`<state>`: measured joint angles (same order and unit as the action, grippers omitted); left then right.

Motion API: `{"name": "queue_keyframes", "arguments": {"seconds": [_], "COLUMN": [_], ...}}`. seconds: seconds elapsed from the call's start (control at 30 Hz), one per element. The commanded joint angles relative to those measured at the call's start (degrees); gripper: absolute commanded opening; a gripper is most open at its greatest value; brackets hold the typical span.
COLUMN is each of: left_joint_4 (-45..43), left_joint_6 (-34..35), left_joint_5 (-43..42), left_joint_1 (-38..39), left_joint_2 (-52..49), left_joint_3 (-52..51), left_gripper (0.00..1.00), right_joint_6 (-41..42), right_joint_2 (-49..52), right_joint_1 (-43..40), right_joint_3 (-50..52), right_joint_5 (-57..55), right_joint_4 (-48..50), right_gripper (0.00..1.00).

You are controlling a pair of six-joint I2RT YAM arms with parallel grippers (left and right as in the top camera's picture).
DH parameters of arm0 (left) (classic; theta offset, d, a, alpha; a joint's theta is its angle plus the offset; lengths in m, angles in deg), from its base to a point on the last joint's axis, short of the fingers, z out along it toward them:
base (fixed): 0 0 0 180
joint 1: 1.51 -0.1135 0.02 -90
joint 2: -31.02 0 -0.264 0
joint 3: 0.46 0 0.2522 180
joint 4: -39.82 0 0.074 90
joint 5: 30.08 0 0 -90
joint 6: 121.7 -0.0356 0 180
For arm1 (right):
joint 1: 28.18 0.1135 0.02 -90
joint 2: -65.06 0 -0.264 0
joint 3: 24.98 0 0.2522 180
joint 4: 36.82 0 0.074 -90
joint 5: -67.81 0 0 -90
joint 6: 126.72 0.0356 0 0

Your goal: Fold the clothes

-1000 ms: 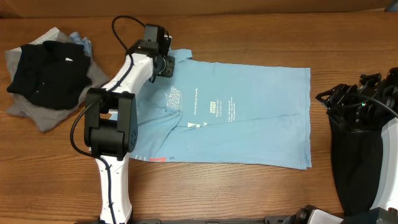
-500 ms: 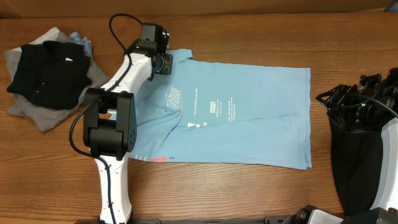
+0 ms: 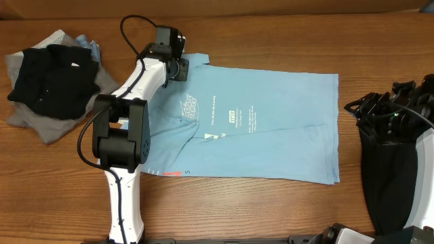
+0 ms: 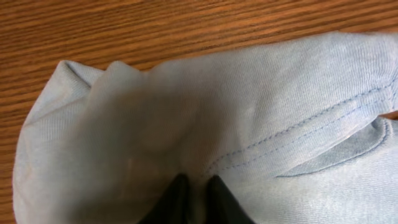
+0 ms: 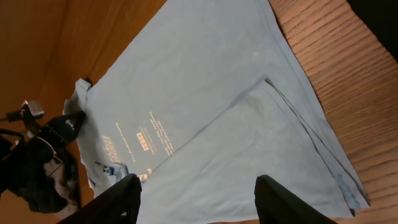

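- Across the middle of the table [image 3: 271, 210], the light blue T-shirt [image 3: 271, 122] lies spread out, small white print facing up, its long side running left to right.
- The right wrist view shows one layer of the shirt lying over another along a slanted edge, so I judge a first flap may already be turned in. The rest is a broad, nearly flat sheet, far from a compact fold.
- A sliver of pink [image 3: 173, 173] peeps out at the shirt's near-left edge, likely lettering from the underside.
- At the shirt's far-left corner sits the left gripper [image 3: 182, 68]. In its own camera the two dark fingertips [image 4: 180, 198] stand almost together, with a raised ridge of blue cloth pinched between them beside a stitched seam.
- This looks like the start of a fold: corner gripped, cloth not yet lifted or carried over.
- The right gripper [image 5: 196, 202] hangs off the shirt's right side with its fingers wide apart and nothing between them; it takes no part for now.
- Well apart at the far left, a black garment [image 3: 47, 74] rests crumpled on a grey one [image 3: 41, 125], both unfolded.
- By my reckoning most of the job remains: finishing this shirt, then the heap.
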<state>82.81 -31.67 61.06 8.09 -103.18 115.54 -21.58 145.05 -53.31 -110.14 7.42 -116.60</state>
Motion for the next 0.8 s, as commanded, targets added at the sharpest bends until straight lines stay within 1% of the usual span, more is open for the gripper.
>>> {"name": "queue_keyframes", "arguments": {"seconds": [0.0,0.03,0.1,0.17,0.27,0.3,0.4,0.63,0.7,0.73,0.77], "left_joint_4": [1.2,2.1,3.6,4.3,5.0,5.3,5.4,4.6,4.4,4.4,4.3], "left_joint_6": [0.4,0.4,0.3,0.1,0.2,0.2,0.2,0.1,0.2,0.2,0.2], "left_joint_5": [0.5,0.6,0.8,0.8,0.7,0.7,0.7,0.7,0.8,0.8,0.7], "left_joint_1": [-0.3,-0.3,-0.3,-0.3,-0.3,-0.3,-0.3,-0.2,-0.2,-0.2,-0.3], "left_joint_2": [-1.6,-1.5,-1.4,-1.4,-1.4,-1.4,-1.4,-1.5,-1.5,-1.5,-1.5], "left_joint_3": [2.7,3.4,4.7,5.3,5.4,5.4,5.1,3.4,2.9,2.9,2.9], "left_gripper": [0.14,0.17,0.30,0.33,0.26,0.25,0.29,0.32,0.30,0.25,0.23], "right_joint_6": [-0.4,-0.4,-0.4,-0.4,-0.4,-0.4,-0.4,-0.4,-0.4,-0.4,-0.4], "right_joint_2": [-0.8,-0.8,-0.8,-0.8,-0.8,-0.8,-0.8,-0.8,-0.8,-0.8,-0.8], "right_joint_1": [0.0,0.0,0.0,0.0,0.0,0.0,0.0,0.0,0.0,0.0,0.0], "right_joint_3": [-1.0,-1.0,-1.0,-1.0,-1.0,-1.0,-1.0,-1.0,-1.0,-1.0,-1.0], "right_joint_5": [-0.2,-0.2,-0.2,-0.2,-0.2,-0.2,-0.2,-0.2,-0.2,-0.2,-0.2], "right_joint_4": [0.1,0.1,0.1,0.2,0.1,0.1,0.1,0.1,0.1,0.1,0.1], "right_gripper": [0.62,0.62,0.62,0.62,0.62,0.62,0.62,0.62,0.62,0.62,0.62]}}
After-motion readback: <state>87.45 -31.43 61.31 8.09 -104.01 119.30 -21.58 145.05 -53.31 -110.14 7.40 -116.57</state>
